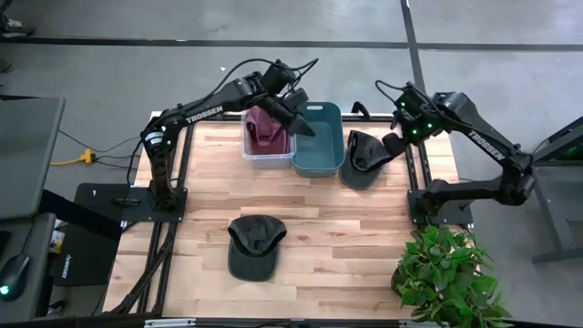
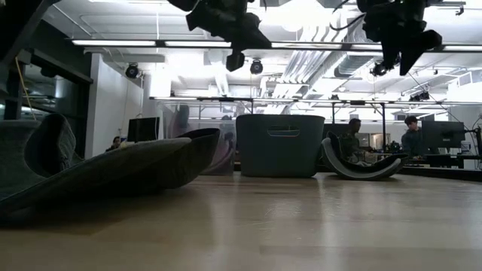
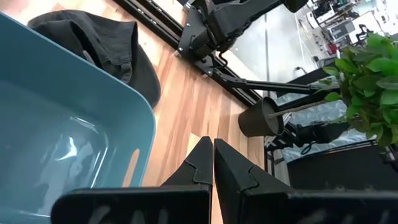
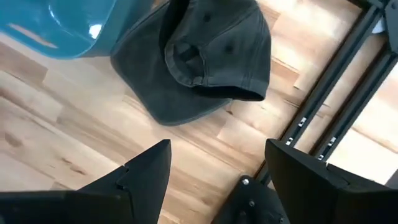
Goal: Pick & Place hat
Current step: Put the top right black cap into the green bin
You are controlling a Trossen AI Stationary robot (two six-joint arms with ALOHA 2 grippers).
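A dark grey cap (image 1: 363, 157) lies on the table just right of the teal bin (image 1: 317, 146), its brim reaching the bin's wall (image 4: 205, 62). A second dark cap (image 1: 255, 244) rests flat near the table's near edge (image 2: 113, 169). A maroon hat (image 1: 267, 132) sits in the clear bin (image 1: 266, 155). My left gripper (image 1: 301, 123) hangs shut above the teal bin's rim (image 3: 213, 155), touching nothing. My right gripper (image 1: 396, 141) is open, raised above the table right of the far cap (image 4: 217, 155).
A potted plant (image 1: 451, 278) stands at the table's near right corner. The two bins stand side by side at the far edge. Bare wood (image 1: 346, 237) lies between the near cap and the plant. Black frame rails (image 4: 336, 81) run along the right edge.
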